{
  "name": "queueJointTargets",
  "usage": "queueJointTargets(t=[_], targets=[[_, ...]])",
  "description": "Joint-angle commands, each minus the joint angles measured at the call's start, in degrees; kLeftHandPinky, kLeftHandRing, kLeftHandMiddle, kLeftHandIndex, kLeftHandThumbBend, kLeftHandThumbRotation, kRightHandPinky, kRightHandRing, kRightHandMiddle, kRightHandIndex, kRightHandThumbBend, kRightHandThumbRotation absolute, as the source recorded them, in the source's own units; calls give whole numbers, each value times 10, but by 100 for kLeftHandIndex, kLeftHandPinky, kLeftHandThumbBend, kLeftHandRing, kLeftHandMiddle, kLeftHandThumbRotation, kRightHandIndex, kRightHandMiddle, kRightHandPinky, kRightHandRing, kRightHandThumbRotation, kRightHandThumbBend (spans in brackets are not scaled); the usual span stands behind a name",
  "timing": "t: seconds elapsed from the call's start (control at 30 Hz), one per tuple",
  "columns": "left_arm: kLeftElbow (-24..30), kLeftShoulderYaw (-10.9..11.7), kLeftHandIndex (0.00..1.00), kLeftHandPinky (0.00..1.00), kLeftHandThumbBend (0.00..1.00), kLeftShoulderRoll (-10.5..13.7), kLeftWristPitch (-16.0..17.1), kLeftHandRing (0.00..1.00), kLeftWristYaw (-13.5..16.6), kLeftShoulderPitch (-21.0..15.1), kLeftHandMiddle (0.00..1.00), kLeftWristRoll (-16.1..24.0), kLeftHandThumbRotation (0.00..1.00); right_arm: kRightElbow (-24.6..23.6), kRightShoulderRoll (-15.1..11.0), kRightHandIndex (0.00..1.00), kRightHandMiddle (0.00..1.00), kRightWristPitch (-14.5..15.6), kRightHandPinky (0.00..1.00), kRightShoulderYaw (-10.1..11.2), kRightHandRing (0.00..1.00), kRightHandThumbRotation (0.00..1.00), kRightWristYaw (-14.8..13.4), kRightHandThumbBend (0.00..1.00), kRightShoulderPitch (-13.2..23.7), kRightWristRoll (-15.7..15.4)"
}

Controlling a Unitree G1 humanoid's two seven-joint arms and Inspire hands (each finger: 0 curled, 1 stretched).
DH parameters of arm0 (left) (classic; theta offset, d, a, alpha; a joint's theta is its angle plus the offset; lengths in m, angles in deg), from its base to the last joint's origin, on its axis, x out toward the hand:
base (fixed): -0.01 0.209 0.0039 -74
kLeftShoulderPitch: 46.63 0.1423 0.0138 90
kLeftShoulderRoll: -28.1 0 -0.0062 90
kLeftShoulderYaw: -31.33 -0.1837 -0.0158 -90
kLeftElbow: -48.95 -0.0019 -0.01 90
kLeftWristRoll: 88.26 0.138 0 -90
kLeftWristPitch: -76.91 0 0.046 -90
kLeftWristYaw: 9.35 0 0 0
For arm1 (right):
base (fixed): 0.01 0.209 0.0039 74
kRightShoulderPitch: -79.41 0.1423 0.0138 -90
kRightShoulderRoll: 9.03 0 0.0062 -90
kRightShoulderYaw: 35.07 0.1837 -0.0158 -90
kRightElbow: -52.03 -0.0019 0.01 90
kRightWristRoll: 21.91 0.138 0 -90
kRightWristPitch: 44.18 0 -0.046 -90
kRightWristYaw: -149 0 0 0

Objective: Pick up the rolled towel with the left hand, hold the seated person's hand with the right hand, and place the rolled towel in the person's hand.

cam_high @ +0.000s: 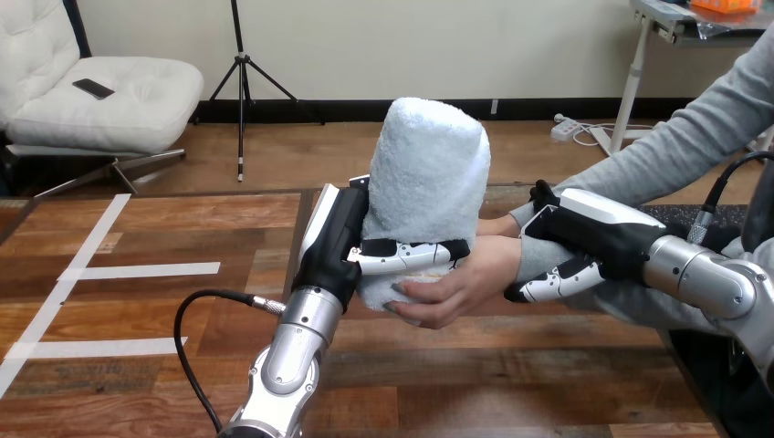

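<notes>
My left hand (338, 239) curls round the fluffy white rolled towel (429, 164), my right hand (598, 233) round the person's wrist (524, 263). Let go early and it topples off the person's hand (456, 285).

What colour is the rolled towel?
The rolled towel is pale bluish white, plain, best seen in the head view.

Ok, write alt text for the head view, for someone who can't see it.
The left hand holds the towel upright, its lower end cupped by the person's hand. The right hand grips the person's wrist, above the table.
</notes>
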State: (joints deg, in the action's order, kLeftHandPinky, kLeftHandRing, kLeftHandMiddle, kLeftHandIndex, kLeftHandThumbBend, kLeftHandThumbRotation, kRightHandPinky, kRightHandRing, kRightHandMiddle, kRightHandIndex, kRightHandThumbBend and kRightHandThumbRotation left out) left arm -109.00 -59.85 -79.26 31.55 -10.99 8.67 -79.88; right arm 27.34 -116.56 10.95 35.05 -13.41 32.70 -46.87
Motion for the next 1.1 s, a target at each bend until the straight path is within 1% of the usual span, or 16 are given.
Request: queueJointTargets(t=[0.0,0.47,0.53,0.57,0.63,0.7,0.77,0.8,0.9,0.93,1.07], targets=[[3,-9,43,31,60,-21,2,36,-9,-53,41,2,0,-32,20,39,37,-17,28,18,32,36,-10,61,22,17],[2,-7,43,31,61,-20,1,36,-14,-54,41,-2,0,-31,21,40,36,-12,26,19,30,36,-5,61,24,18],[2,-6,43,31,61,-20,0,36,-17,-54,41,-4,0,-31,21,40,36,-11,26,18,30,36,-6,61,24,18],[2,-3,43,31,62,-21,-3,36,-25,-53,41,-10,0,-30,21,40,36,-12,26,18,30,36,-7,61,25,16],[2,0,45,32,66,-22,-6,39,-34,-53,44,-17,0,-30,20,40,36,-12,27,17,31,37,-8,61,25,15],[3,1,46,33,67,-22,-10,40,-40,-53,46,-22,0,-28,20,40,36,-13,27,17,31,37,-9,61,25,15],[4,2,50,34,71,-22,-15,42,-46,-52,49,-27,6,-27,20,40,36,-13,27,17,31,37,-10,61,25,14],[5,4,51,35,72,-22,-19,43,-54,-52,50,-32,8,-27,20,40,36,-13,27,17,31,37,-10,61,25,14],[6,7,58,39,79,-21,-25,50,-69,-51,57,-42,20,-27,20,40,36,-14,27,17,31,37,-11,61,25,14],[6,8,63,44,84,-21,-27,55,-72,-51,62,-44,28,-27,20,40,36,-15,27,17,31,37,-12,61,25,14],[7,10,69,51,92,-19,-29,63,-81,-51,70,-49,39,-28,19,40,36,-17,27,17,31,37,-12,61,24,14]])
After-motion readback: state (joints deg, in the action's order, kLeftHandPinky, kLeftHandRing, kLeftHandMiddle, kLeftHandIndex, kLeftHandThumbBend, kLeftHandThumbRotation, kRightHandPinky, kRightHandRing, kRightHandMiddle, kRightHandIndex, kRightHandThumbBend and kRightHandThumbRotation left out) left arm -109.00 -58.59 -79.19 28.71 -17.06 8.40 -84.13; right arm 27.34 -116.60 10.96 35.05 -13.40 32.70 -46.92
